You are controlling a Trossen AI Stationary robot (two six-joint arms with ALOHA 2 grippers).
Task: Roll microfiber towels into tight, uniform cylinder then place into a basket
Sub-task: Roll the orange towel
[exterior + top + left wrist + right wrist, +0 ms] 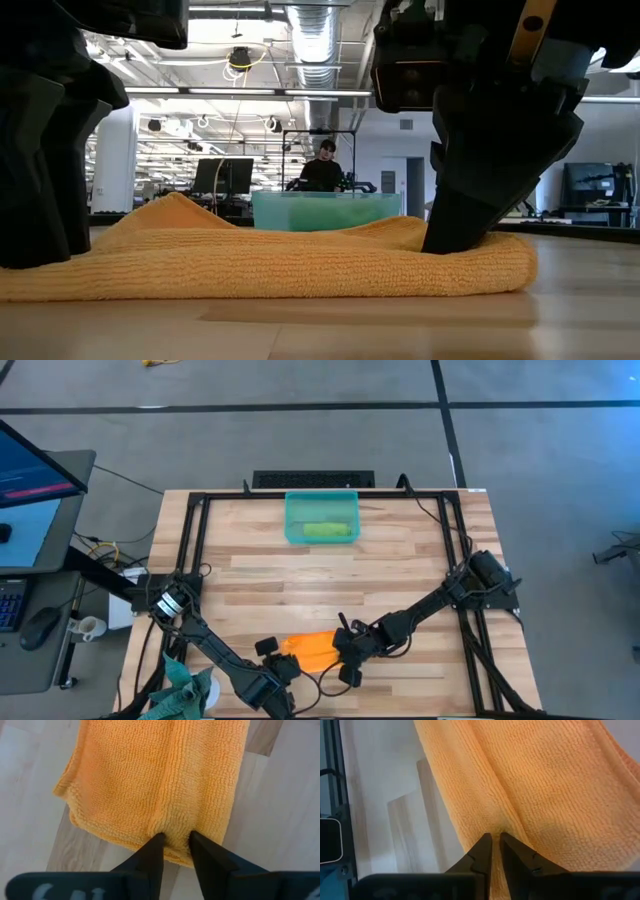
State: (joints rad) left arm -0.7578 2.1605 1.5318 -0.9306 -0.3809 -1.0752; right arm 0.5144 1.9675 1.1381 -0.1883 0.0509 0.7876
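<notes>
At the near edge of the tabletop (400, 575), the orange towel (312, 650) lies flat-ish and partly folded, w/ both grippers on it. Left gripper (283, 665) sits at the towel's near-left end; in the left wrist view its fingers (152, 852) are set narrow, tips pressed into the towel's hem w/ a small ridge of cloth pinched between them. Right gripper (347, 650) is at the towel's opposite end, touching it; right wrist view shows its fingers (481, 852) nearly together, a thin fold of orange cloth caught at the tips. Low view: towel forms a long low mound on the wood, w/ a hump toward one end and dark gripper bodies pressing down on both ends.

Just left of the towel, at the tabletop's near-left corner, a crumpled teal cloth (185, 685) hangs partly over the edge, apart from the towel.

Well beyond the towel, near the far edge, stands the teal basket (321, 517), w/ a rolled lime green towel (326, 531) inside, lying along its near wall. Black frame rails (190, 550) run along the tabletop's sides and far edge.

Farther off than the basket, in the low view, a person (322, 170) sits in the room behind, by a monitor (223, 175).
</notes>
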